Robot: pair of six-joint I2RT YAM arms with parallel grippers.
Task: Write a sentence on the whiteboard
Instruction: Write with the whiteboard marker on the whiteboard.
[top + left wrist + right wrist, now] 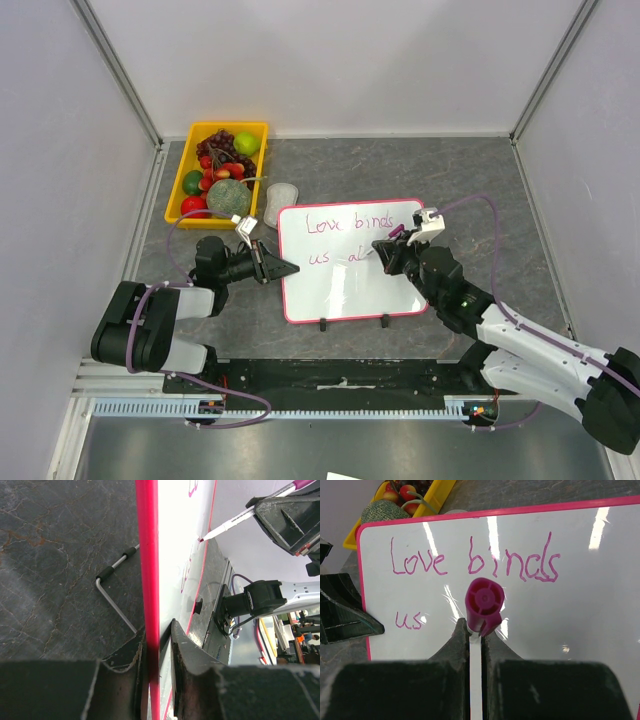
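1. The whiteboard (350, 290) lies near the middle of the table (480, 180), between the two arms. Its two black feet (323, 323) are on the near edge.
2. The left gripper (285, 268) is clamped on the board's left edge. In the left wrist view its jaws sit on either side of the thin pink frame (148, 555).
3. The right gripper (385, 250) is closed tight on a marker (484, 602), over the right half of the board. The pen tip meets the white surface at the end of the second line of writing.
4. The sentence (350, 222) reads "Love binds" on the top line and "us" below, with a few more strokes beside the marker tip.
5. The lower half and the right side of the board are bare glossy white.
6. A yellow bin of fruit (180, 190) stands at the far left. A small grey pad (281, 192) lies between it and the board's far left corner, just beside that corner.
7. The table right of and beyond the board is open dark stone-patterned surface.
8. White walls (340, 60) close in the left, far and right sides.
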